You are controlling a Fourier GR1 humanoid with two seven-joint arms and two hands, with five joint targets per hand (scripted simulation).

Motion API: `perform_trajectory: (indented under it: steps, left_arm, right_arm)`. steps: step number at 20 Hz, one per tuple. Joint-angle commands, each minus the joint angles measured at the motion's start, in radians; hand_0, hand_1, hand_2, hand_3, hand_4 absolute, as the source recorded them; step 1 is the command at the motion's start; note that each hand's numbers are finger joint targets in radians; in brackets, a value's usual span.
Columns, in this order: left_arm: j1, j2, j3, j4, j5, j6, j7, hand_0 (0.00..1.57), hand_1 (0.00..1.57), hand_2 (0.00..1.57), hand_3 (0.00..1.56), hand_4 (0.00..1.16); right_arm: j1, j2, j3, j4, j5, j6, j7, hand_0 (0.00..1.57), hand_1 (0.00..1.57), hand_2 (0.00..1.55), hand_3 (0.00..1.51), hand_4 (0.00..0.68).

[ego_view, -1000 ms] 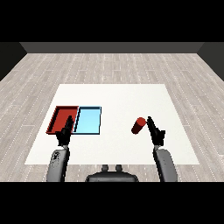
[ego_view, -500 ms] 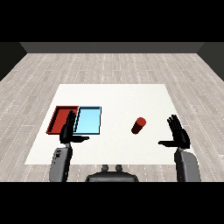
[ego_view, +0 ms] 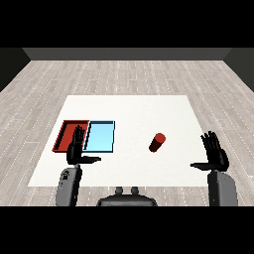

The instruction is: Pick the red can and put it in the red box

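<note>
— What are the hands doing?
— The right hand [ego_view: 215, 155] is spread, fingers straight, thumb out, holding nothing. The left hand [ego_view: 76, 150] is likewise released, overlapping the red tray [ego_view: 63, 136] near edge.
— And the red can [ego_view: 157, 142]?
— On the white table [ego_view: 129, 109], apart from both hands, right of the light blue tray [ego_view: 100, 136].

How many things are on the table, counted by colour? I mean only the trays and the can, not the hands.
Red: 2, the red tray and the can
Light blue: 1, the blue tray
Total: 3
</note>
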Motion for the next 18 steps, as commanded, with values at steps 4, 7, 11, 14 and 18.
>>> perform_trajectory:
  steps: [4,7,11,14,18]
  left_arm:
    - [-0.031,0.019,0.024,0.059,0.033,-0.027,-0.031,0.0,0.0,0.0,0.0,0.0]
    - [-0.071,-0.011,-0.003,0.026,0.012,0.022,0.011,0.0,0.0,0.0,0.0,0.0]
    - [-0.021,-0.014,-0.008,-0.028,0.028,0.011,0.014,0.0,0.0,0.0,0.0,0.0]
    - [0.017,-0.002,0.018,0.052,0.029,-0.022,-0.097,0.0,0.0,0.0,0.0,0.0]
    - [0.032,-0.025,-0.015,-0.005,0.011,0.011,-0.072,0.0,0.0,0.0,0.0,0.0]
  right_arm:
    - [-0.051,-0.013,-0.028,0.149,0.059,0.059,-0.088,0.0,0.0,0.0,0.0,0.0]
    - [-0.059,0.042,0.012,0.123,0.093,0.014,-0.087,0.0,0.0,0.0,0.0,0.0]
    - [-0.014,0.071,0.025,0.037,0.071,0.01,-0.014,0.0,0.0,0.0,0.0,0.0]
    - [-0.118,0.041,0.021,0.164,0.105,0.01,-0.046,0.0,0.0,0.0,0.0,0.0]
    - [-0.107,0.041,0.014,0.054,0.037,0.009,0.083,0.0,0.0,0.0,0.0,0.0]
